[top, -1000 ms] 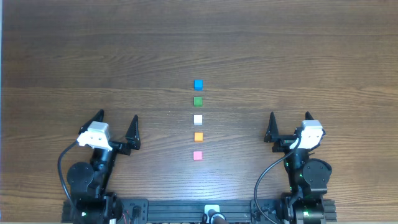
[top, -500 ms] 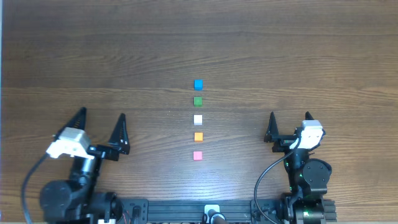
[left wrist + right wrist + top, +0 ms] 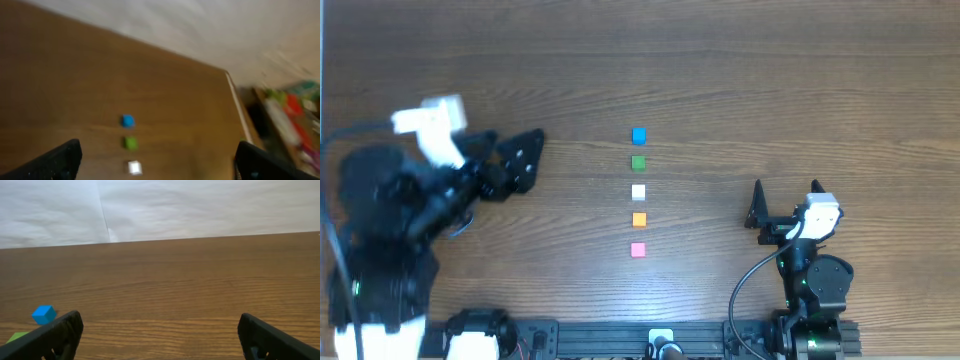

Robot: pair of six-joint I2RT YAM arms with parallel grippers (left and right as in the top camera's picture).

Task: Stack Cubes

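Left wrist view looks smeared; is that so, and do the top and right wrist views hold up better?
Left wrist view: yes, blurred all over; the small blue cube, small green cube and small white cube are soft blobs. Top view: the wooden table and cubes are crisp, the left gripper blurred. Right wrist view: crisp, wood grain plain.

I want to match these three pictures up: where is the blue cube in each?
Top view: blue cube near the centre, uppermost of the five in line.
Left wrist view: blue cube just past the green cube.
Right wrist view: blue cube beside the green cube.
Shared landmark: the green cube, its neighbour.
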